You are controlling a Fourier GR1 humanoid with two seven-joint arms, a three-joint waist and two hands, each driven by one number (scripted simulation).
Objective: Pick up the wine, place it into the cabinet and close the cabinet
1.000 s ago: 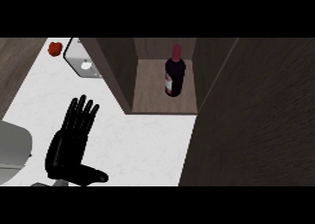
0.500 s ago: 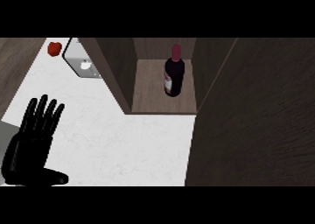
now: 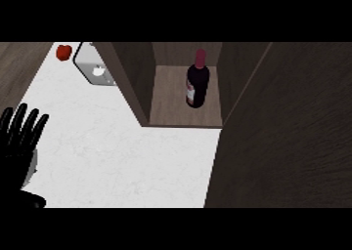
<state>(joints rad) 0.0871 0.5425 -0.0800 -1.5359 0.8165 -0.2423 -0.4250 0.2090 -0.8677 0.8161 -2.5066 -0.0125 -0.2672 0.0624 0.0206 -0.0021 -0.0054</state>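
Left of the cabinet [image 3: 136, 88], the black left hand [image 3: 16, 139] rests at the view's edge, fingers straight and spread, holding nothing. It lies over the white, faintly marbled counter [image 3: 128, 156]. A small red object [image 3: 64, 52] and a white boxy item [image 3: 96, 71] sit just left of the cabinet. The dark wine [image 3: 197, 85], red-capped, stands upright inside the cabinet on its wood-grain floor. The cabinet's dark door [image 3: 294, 132] stands open at right.

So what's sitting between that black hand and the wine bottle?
In the head view, bare white counter, then the cabinet's left wall. The left hand is at the left edge; the wine stands inside the cabinet.
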